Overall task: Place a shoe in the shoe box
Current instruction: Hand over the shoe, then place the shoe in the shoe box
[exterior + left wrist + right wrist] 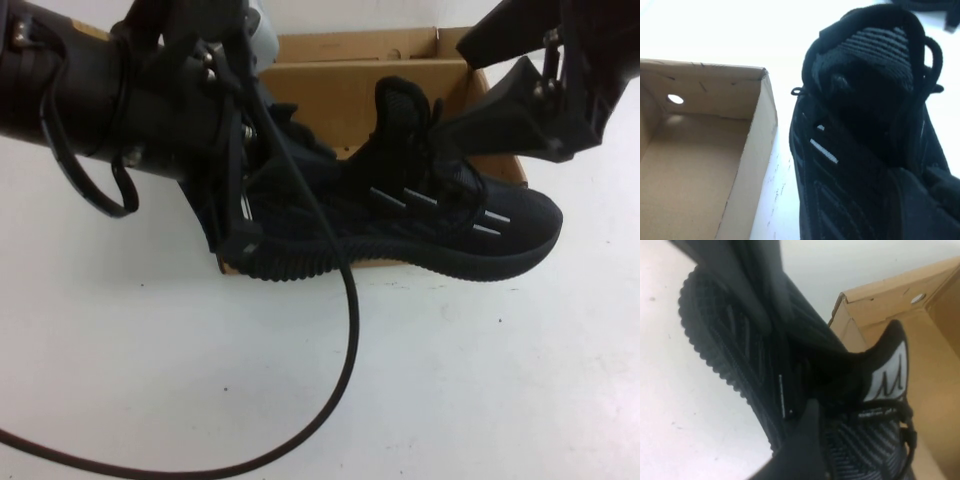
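We take the shoe box (350, 95) as the reference landmark. It is a brown corrugated cardboard box, open at the top, resting on the white table (480, 380). In the left wrist view a round hole (675, 99) shows in one of its inner walls, and its interior floor is bare.

The shoe (420, 225), an all-black knit sneaker with short white dashes on its side and a ridged sole, hangs from the left gripper, well above the near edge of the shoe box. Its toe extends past the box's right front corner; its heel is above the box's left front corner. In the right wrist view the white tongue label (890, 377) faces the camera.

The left gripper (235, 215) is above the left front corner of the shoe box, at the heel of the shoe. Its jaws are closed nearly all the way, pinching the heel.

The right gripper (500, 100) is above the right end of the shoe box, beside the shoe's collar and laces. Its jaws stand wide apart; we cannot tell whether either finger touches the shoe.

A black cable (340, 300) loops from the left arm across the table in front of the box.
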Controlling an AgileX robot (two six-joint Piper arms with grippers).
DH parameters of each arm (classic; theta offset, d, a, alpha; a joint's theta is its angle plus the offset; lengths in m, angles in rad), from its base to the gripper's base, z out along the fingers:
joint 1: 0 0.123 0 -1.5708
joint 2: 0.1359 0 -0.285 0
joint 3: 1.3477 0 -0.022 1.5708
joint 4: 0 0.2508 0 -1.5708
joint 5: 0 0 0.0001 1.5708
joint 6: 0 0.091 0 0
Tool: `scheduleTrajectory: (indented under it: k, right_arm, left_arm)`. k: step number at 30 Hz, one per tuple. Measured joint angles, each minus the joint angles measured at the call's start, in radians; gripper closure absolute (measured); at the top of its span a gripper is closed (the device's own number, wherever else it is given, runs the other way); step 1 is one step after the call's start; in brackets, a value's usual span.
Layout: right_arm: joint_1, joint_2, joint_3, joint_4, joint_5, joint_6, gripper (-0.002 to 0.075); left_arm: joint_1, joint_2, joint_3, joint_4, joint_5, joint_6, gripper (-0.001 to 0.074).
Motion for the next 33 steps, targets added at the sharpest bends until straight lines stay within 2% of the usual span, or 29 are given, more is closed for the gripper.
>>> scheduleTrajectory:
  k: [4,11,17,19,20,23,24,27,31,33]
  right_arm:
    - [0.042,0.010,0.000,-0.068,-0.002,0.105,0.0082]
    - [0.191,0.023,0.002,-0.215,-0.002,0.202,0.0081]
    - [0.209,0.042,0.002,-0.251,-0.002,0.228,0.0091]
    - [0.209,0.063,0.002,-0.259,-0.002,0.251,0.0155]
    - [0.209,0.075,0.002,-0.264,-0.004,0.262,0.0230]
    - [0.209,0.101,0.002,-0.267,-0.005,0.265,0.0543]
    - [0.209,0.106,0.002,-0.267,-0.005,0.258,0.0603]
    - [0.209,0.110,0.002,-0.263,-0.011,0.240,0.0682]
    - [0.209,0.110,0.002,-0.263,-0.012,0.235,0.0696]
    - [0.209,0.110,0.002,-0.263,-0.012,0.233,0.0697]
  left_arm:
    - [0.000,0.000,0.000,0.000,0.004,0.003,0.0714]
    - [0.000,0.000,0.000,0.000,0.004,0.006,0.0714]
    - [0.000,0.000,0.000,0.000,0.019,0.022,0.0714]
    - [0.000,0.000,-0.005,0.000,0.023,0.021,0.0714]
    - [0.000,0.002,-0.007,0.003,0.025,0.024,0.0714]
    - [0.000,0.006,-0.011,0.016,0.030,0.025,0.0714]
    - [0.002,0.008,-0.019,0.018,0.030,0.026,0.0714]
    - [0.002,0.008,-0.022,0.019,0.024,0.026,0.0714]
    - [0.002,0.008,-0.025,0.019,0.020,0.024,0.0710]
    - [0.002,0.008,-0.025,0.009,0.008,0.008,0.0672]
